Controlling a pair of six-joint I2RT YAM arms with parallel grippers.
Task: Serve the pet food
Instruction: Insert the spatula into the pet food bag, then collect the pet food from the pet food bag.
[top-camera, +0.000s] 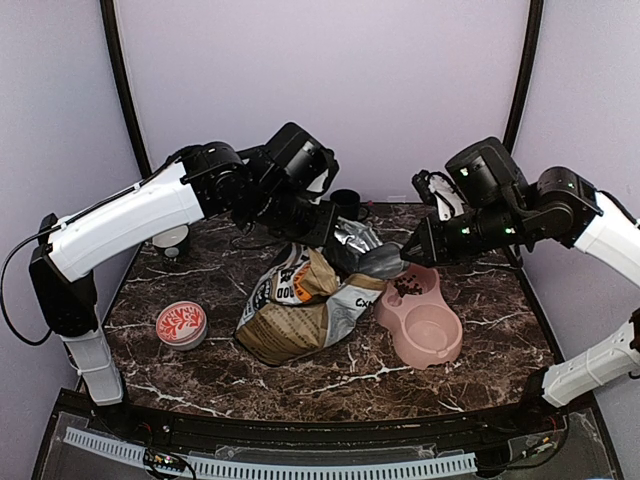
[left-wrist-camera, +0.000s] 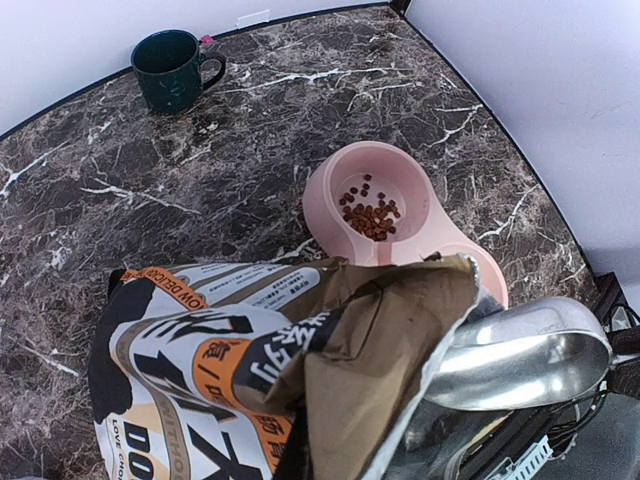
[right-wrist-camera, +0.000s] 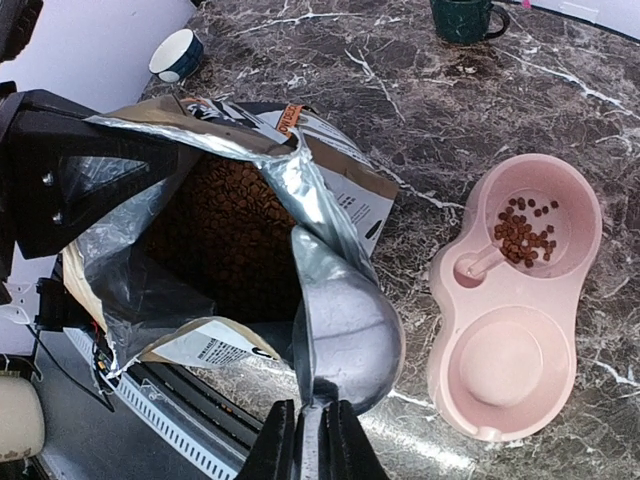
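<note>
Left gripper (top-camera: 343, 238): one, mine, closed tight on the foil lip of the tan-and-white printed paper bag (top-camera: 295, 310), at the centre of the top view. The grip holds the bag's mouth open.
Right gripper (right-wrist-camera: 310, 445): one, mine, clamped on the handle of the shiny metal scoop (right-wrist-camera: 345, 320), at the bottom centre of my right wrist view.
Scoop count and position: one. Its bowl end sits at the bag's open mouth, against the foil lip.
Task item: the pet food (right-wrist-camera: 230, 215), small reddish-brown kibble pellets, in two lots. The main heap lies inside the bag, left of centre in my right wrist view. The second lot is a loose scatter in the upper well of the bowl, and I cannot count it exactly.
Bowl: one pink plastic double bowl (right-wrist-camera: 448, 300) with two round wells, just right of the bag.
Mug: one dark green ceramic mug (left-wrist-camera: 170, 70), upright at the upper left of my left wrist view, well apart from the bag.
Cup: one small dark blue round cup (right-wrist-camera: 175, 55), white inside, at the upper left of my right wrist view.
Tin: one round red-and-white patterned tin (top-camera: 182, 325), at the lower left of the top view, apart from the bag.
Surface: one dark marble table (top-camera: 500, 300), bearing all of the above.
</note>
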